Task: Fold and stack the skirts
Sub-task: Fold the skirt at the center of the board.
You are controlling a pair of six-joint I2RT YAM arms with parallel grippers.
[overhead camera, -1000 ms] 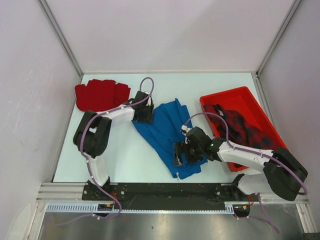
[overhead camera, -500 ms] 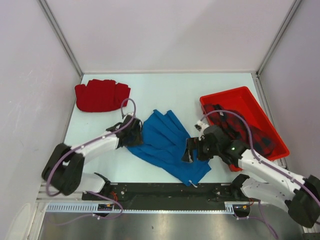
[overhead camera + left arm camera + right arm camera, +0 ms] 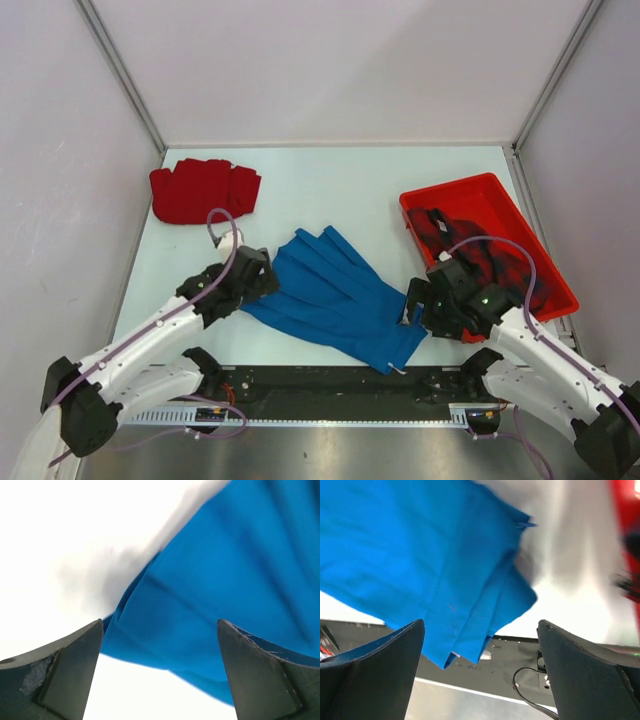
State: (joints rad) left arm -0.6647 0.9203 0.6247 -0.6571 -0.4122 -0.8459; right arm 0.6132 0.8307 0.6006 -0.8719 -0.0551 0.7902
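The blue skirt (image 3: 335,295) lay spread on the desk (image 3: 330,190) near the front edge, between the arms. It looked light, limp and pleated, likely to sag and slip when lifted, so its end corners seemed the best hold. The left claw (image 3: 258,280) hovered wide open over the left corner, gripping nothing; the right claw (image 3: 417,305) gaped as wide above the layered right corner, also empty. The red skirt (image 3: 203,188) sat folded far left, the plaid skirt (image 3: 480,255) in the tray (image 3: 470,187)
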